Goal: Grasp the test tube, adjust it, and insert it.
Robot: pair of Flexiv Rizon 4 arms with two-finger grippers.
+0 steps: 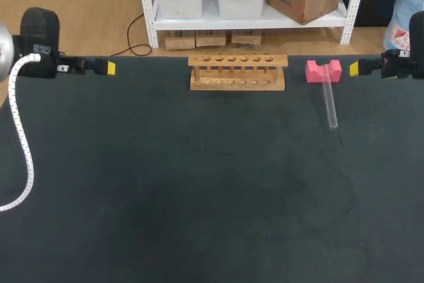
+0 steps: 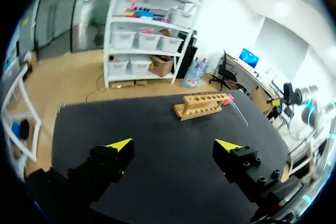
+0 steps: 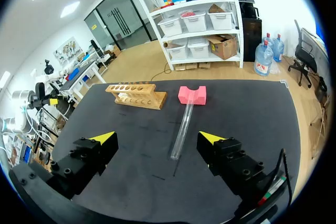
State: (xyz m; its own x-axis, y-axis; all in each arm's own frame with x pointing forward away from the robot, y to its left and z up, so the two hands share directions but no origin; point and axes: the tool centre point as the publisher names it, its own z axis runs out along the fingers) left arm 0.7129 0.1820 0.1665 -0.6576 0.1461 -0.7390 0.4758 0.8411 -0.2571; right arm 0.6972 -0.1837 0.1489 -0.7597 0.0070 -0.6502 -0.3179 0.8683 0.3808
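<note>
Lying ahead of the released right tool (image 3: pixel 157 137), test tube (image 3: pixel 184 127) apparently meets pink block (image 3: pixel 192 94).

Black left end effector (image 2: pixel 173 144) and right end effector (image 3: pixel 156 137), yellow-tipped; white ribbed cable (image 1: pixel 26 150).

I've got a black table (image 1: pixel 165 197). A wooden rack (image 1: pixel 237 73) stands upright at the middle of the far edge. A pink block (image 1: pixel 323 71) sits near the rack's right end, not touching it. A clear test tube (image 1: pixel 328 104) leans in the block's notch, its near end on the table.
</note>
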